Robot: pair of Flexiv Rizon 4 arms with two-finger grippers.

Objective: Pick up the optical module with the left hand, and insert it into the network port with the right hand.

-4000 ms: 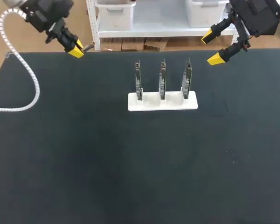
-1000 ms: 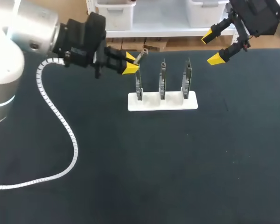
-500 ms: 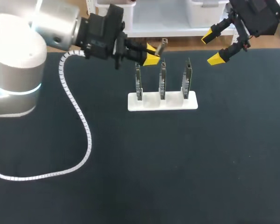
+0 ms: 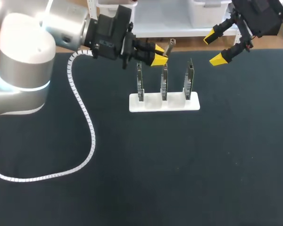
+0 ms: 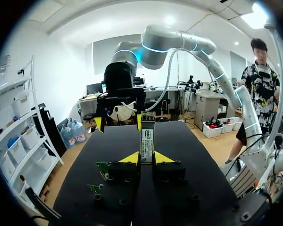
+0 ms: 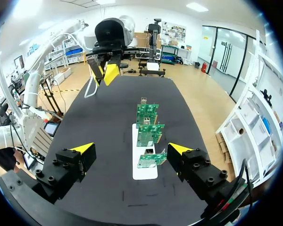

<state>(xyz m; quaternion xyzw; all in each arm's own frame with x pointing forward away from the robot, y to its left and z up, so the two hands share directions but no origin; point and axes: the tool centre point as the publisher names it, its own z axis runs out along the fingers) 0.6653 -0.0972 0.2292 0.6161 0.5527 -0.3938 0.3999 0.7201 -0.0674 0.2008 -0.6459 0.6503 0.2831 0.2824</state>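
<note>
The optical module (image 4: 170, 46), a slim metal bar, is pinched in my left gripper (image 4: 159, 52), which hangs above and just behind the left and middle boards. In the left wrist view the module (image 5: 146, 136) stands upright between the yellow tips, the gripper (image 5: 146, 157) shut on it. Three green circuit boards (image 4: 164, 77) with ports stand upright in a white holder (image 4: 164, 102). My right gripper (image 4: 216, 47) hovers open at the back right, past the right board. In the right wrist view its fingers (image 6: 132, 149) stand wide apart over the boards (image 6: 148, 132).
My left arm's white coiled cable (image 4: 80, 122) trails across the left half of the black table. The table's back edge runs just behind the holder. Open black surface lies in front of and to the right of the holder.
My left arm has carried the module rightward along the back, from well left of the holder to above and just behind the middle board. The right arm has not moved.
</note>
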